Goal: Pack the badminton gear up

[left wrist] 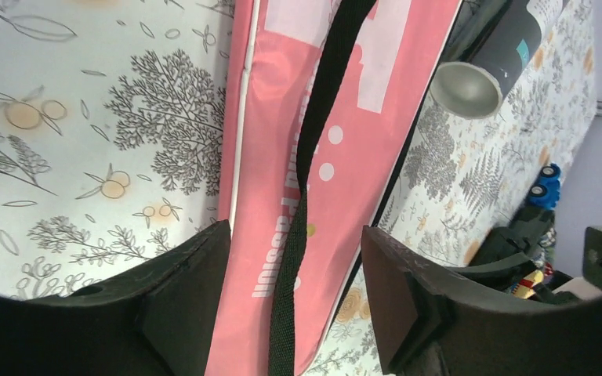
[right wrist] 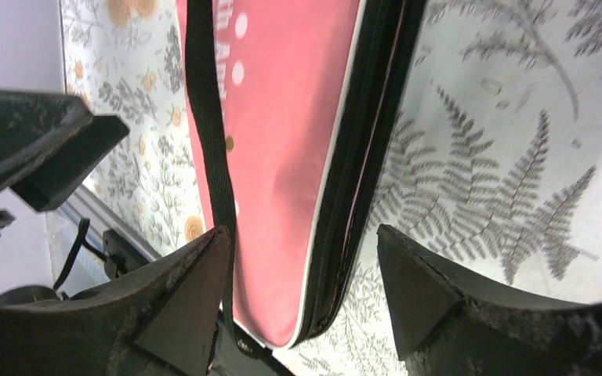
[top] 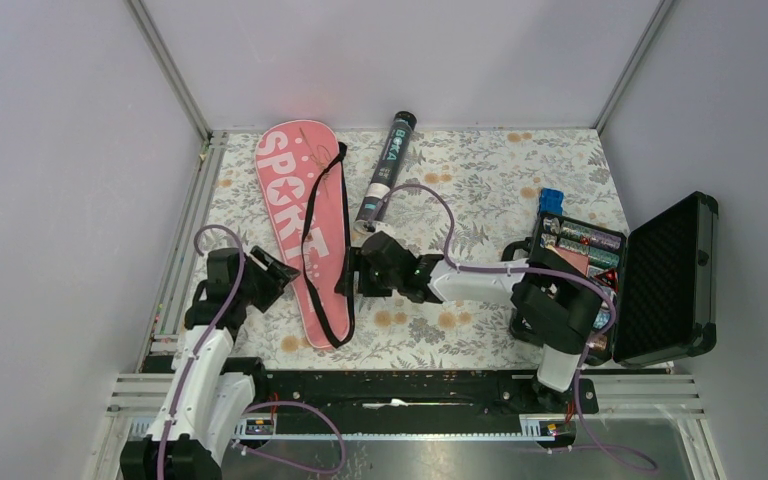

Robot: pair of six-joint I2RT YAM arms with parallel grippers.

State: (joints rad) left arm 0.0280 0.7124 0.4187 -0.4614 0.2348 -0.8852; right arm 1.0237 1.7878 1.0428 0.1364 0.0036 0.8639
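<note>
The long pink "SPORT" bag (top: 300, 215) lies flat on the floral table, its black strap (top: 312, 240) across it. The black tube with teal print (top: 385, 168) lies just right of it, its open end showing in the left wrist view (left wrist: 470, 86). My left gripper (top: 278, 275) is open at the bag's left edge; the bag (left wrist: 282, 258) lies below its jaws. My right gripper (top: 352, 270) is open at the bag's right edge; the bag's narrow end (right wrist: 282, 196) and black zip edge (right wrist: 368, 157) lie below its jaws. No rackets or shuttlecocks are in view.
An open black case (top: 660, 280) holding patterned rolls (top: 580, 245) stands at the right, beside my right arm's base. A small blue toy (top: 551, 200) sits just behind it. Grey walls close in the table on three sides.
</note>
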